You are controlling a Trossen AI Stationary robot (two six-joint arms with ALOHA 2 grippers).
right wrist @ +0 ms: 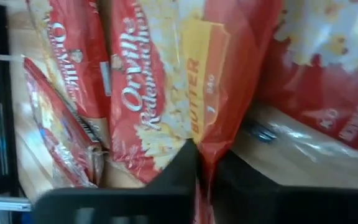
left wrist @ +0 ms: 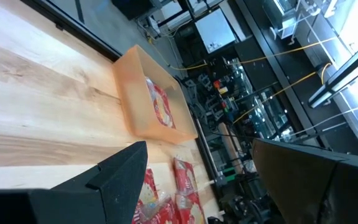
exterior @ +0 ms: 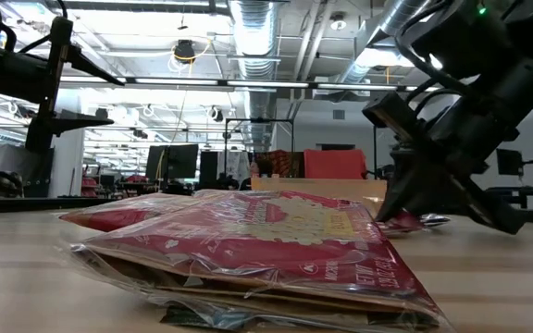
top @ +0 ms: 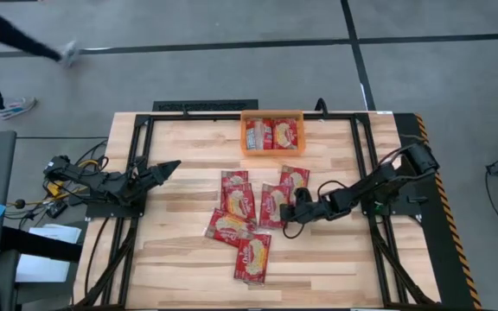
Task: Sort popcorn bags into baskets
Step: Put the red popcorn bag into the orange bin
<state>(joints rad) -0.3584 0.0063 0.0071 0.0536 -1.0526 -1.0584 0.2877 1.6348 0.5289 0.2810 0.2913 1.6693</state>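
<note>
Pinched together on the edge of a popcorn bag [right wrist: 185, 81], the right gripper [top: 289, 213] sits low on the table [top: 188, 147], on the near side of the orange basket [top: 271, 153] and a little toward the right arm's side of it. In the right wrist view the two dark fingers [right wrist: 166, 180] meet with a fold of the red packet caught between them, its printed yellow centre spread out just beyond.

Spread apart and holding nothing, the left gripper [top: 167, 168] hangs over bare wood well to the left-arm side of the basket, pointing toward it; the left wrist view shows its fingers [left wrist: 120, 177] wide with the basket between and beyond them.

Inside the basket lie two popcorn bags side by side [top: 272, 134], flat against the floor of the bin, filling most of it.

On the near side of the basket, just a little apart from it, a loose cluster of six more bags [top: 253, 207] rests on the table, several overlapping; the farthest from the basket [top: 252, 259] lies closest to the table's front edge.
</note>
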